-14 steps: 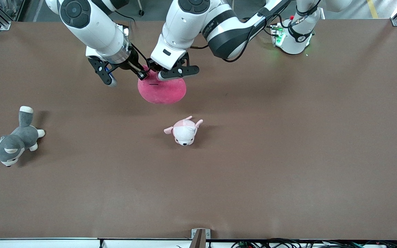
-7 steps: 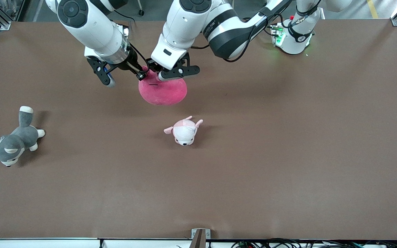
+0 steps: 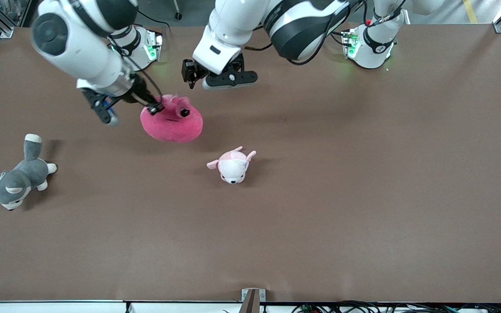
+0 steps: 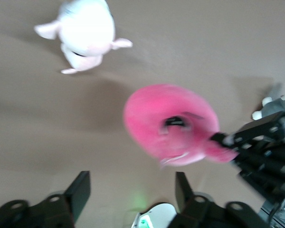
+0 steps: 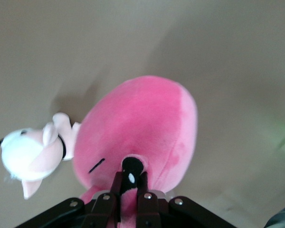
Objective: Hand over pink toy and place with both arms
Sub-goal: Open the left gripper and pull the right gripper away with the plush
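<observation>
The pink toy [image 3: 172,123], a round hot-pink plush, hangs from my right gripper [image 3: 157,107] well above the table. The right wrist view shows that gripper [image 5: 130,183] shut on a small black-tipped part of the toy [image 5: 142,126]. My left gripper [image 3: 215,79] is open and empty, apart from the toy and closer to the arms' bases. In the left wrist view its fingers [image 4: 80,190] stand wide apart, with the toy [image 4: 168,121] and the right gripper [image 4: 256,142] below them.
A white and pale-pink puppy plush [image 3: 232,164] lies nearer to the front camera than the toy; it also shows in the left wrist view [image 4: 85,33] and the right wrist view [image 5: 31,152]. A grey husky plush [image 3: 13,180] lies at the right arm's end of the table.
The left gripper has let go of the pink toy and drawn back toward the bases. The right gripper has carried the toy toward the right arm's end of the table.
</observation>
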